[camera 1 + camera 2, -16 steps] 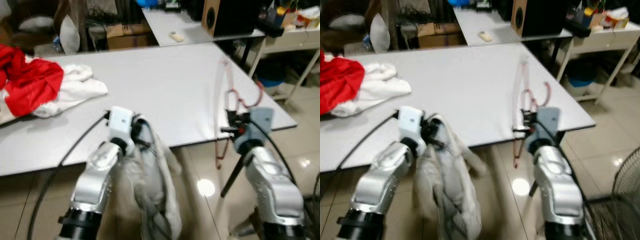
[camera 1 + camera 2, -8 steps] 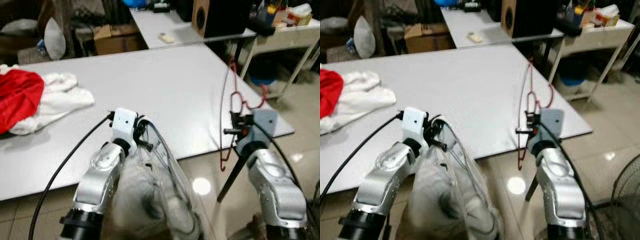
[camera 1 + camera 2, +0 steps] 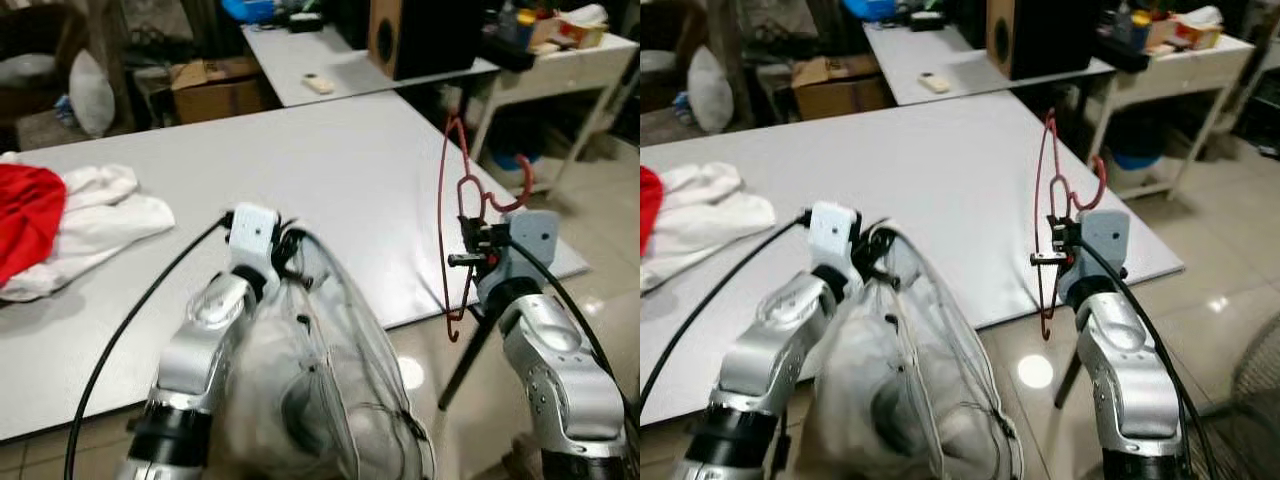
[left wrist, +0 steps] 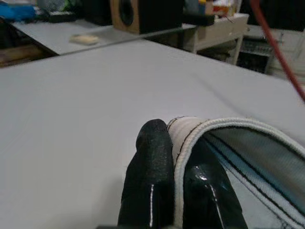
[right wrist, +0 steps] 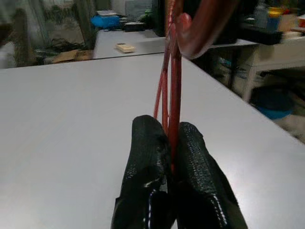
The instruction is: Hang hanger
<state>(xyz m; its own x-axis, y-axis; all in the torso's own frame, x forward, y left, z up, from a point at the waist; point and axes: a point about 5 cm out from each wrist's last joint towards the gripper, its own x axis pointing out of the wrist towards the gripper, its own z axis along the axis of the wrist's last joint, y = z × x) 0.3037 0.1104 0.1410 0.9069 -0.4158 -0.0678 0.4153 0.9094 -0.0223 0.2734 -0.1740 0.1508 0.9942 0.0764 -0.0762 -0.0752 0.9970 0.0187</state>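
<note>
Fingers (image 5: 190, 162) of the right gripper (image 5: 172, 143) pinched tight on a red wire hanger (image 3: 452, 215), held upright over the near right corner of the grey desk (image 3: 330, 150), hook curling toward the right and the lower end dangling past the desk's edge above the tiled floor (image 3: 600, 230). Fingers (image 4: 152, 157) of the left gripper (image 4: 174, 143) clamped on the stitched white hem of a pale grey garment (image 3: 320, 390), gathered in a loose bundle below the left arm and hanging off the near edge of the desk. Seen from the left wrist: hem pressed between the two black tips, striped lining fanning away beside them, the red wire crossing the far corner of the frame. Seen from the right wrist: two strands of red wire rising from between the closed tips, hook overhead. On the far left of the desk, well apart from both arms, a white cloth (image 3: 105, 215) lying crumpled against a red cloth (image 3: 25, 220). Beyond the desk, a second grey table (image 3: 300, 75) with a small remote (image 3: 319, 85) and a wooden speaker (image 3: 420, 35); beside it a cardboard box (image 3: 215, 85). At right, a white side table (image 3: 560, 70) carrying clutter too blurred to name.
</note>
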